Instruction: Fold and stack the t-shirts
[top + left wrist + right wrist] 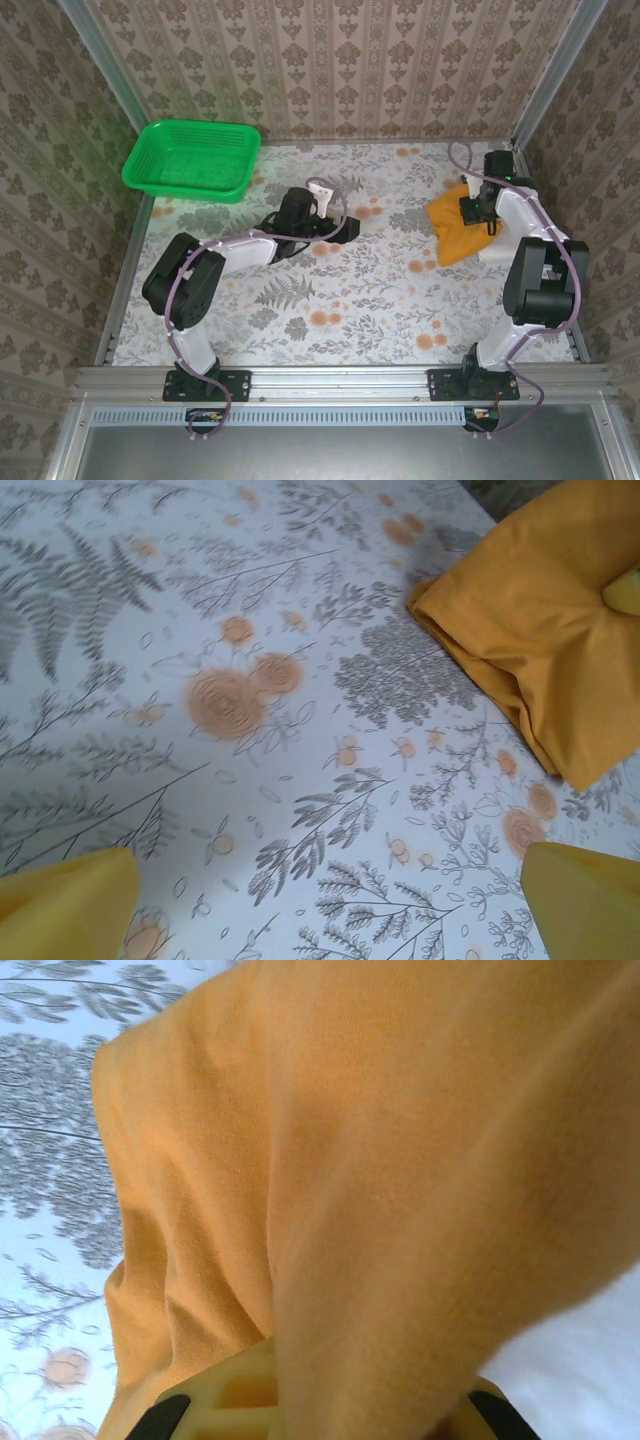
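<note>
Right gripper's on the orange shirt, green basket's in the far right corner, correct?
Not quite: the top view shows the basket in the far left corner. The right gripper is on the orange shirt.

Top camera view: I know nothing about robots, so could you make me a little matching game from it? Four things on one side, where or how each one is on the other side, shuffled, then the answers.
Things
1. green mesh basket
2. mustard-orange t-shirt
3. left gripper
4. right gripper

Place or state
A. shut, pinching the t-shirt
B. at the far left corner of the flowered table
C. open, over the middle of the table
D. bunched at the table's right side

Pairs: 1-B, 2-D, 3-C, 4-A
</note>
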You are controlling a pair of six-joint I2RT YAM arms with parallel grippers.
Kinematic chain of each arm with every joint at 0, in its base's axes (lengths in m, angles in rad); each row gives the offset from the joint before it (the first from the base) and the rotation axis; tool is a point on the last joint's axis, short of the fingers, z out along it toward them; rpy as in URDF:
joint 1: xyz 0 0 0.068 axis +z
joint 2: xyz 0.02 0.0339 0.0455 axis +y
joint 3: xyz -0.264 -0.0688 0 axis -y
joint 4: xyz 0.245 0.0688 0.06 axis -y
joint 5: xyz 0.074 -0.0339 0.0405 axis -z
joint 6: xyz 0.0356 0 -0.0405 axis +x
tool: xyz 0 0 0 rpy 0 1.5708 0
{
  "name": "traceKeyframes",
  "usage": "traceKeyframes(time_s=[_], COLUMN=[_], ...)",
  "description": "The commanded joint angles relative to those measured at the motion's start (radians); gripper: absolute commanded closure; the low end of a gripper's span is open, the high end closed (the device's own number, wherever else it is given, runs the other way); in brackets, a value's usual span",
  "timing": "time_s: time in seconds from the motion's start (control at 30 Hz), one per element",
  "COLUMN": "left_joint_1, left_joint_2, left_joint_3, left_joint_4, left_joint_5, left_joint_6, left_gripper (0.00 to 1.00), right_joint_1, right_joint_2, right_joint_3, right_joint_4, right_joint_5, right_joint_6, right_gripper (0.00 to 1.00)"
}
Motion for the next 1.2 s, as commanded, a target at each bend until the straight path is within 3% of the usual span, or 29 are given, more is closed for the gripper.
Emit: traceKeyframes(time_s=[0.0, 0.5, 0.87, 1.0, 1.17], left_joint_1=[-0.018, -0.023, -0.023, -0.023, -0.023], left_joint_2=[-0.032, -0.051, -0.042, -0.03, -0.034], left_joint_3=[-0.016, -0.032, -0.021, -0.014, 0.001], left_joint_4=[0.087, 0.087, 0.106, 0.12, 0.094], left_joint_5=[0.044, 0.036, 0.048, 0.057, 0.069], left_joint_6=[0.111, 0.161, 0.154, 0.14, 0.157], left_gripper=[0.0, 0.0, 0.0, 0.0, 0.0], right_joint_1=[-0.021, -0.126, -0.211, -0.212, -0.218], right_joint_2=[-0.059, -0.08, 0.052, 0.101, 0.126], right_joint_3=[0.075, 0.238, 0.381, 0.413, 0.4], right_joint_4=[-0.079, -0.252, -0.336, -0.353, -0.337], right_joint_5=[-0.029, -0.032, -0.049, -0.114, -0.064], right_joint_6=[-0.041, -0.085, -0.133, -0.128, -0.115], right_gripper=[1.0, 1.0, 1.0, 1.0, 1.0])
